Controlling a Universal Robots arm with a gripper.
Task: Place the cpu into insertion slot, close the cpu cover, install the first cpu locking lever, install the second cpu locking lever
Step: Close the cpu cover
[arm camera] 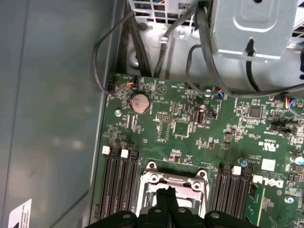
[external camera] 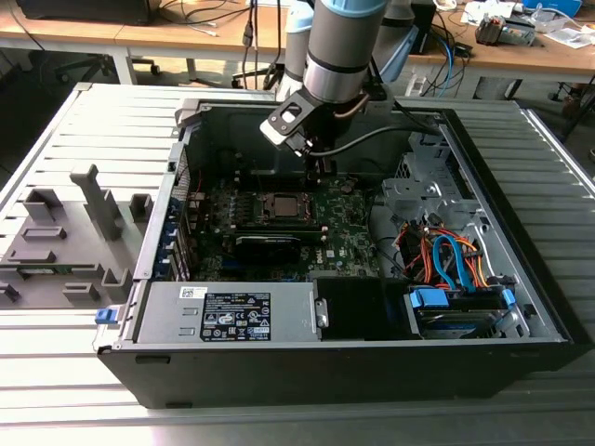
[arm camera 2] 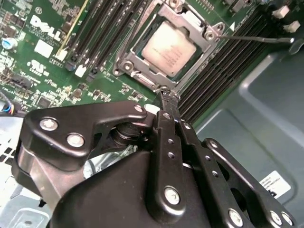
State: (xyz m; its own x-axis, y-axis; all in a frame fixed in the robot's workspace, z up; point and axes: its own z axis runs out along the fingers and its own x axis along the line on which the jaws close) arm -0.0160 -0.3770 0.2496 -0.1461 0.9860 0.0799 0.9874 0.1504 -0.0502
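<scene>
The cpu (arm camera 2: 168,47), a dull silver square, lies in the insertion slot (external camera: 284,206) on the green board. The cpu cover (arm camera 2: 202,24), a silver frame plate, lies flat around it. A thin metal locking lever (arm camera 2: 256,38) sticks out from one corner of the socket, away over the memory slots. My gripper (arm camera 2: 166,95) is shut, with its black fingertips together at the socket's rim. In the first wrist view the gripper (arm camera: 166,192) hangs over the cover's edge (arm camera: 173,176). In the exterior view the gripper (external camera: 319,169) hangs just behind the socket, inside the case.
Black memory slots (arm camera: 121,185) flank the socket on both sides. A coin battery (arm camera: 139,102) and loose cables (arm camera: 109,47) lie beyond it. The case wall (arm camera: 52,118) stands close by. Orange and blue cables (external camera: 446,260) and a power supply (external camera: 228,316) occupy the near part of the case.
</scene>
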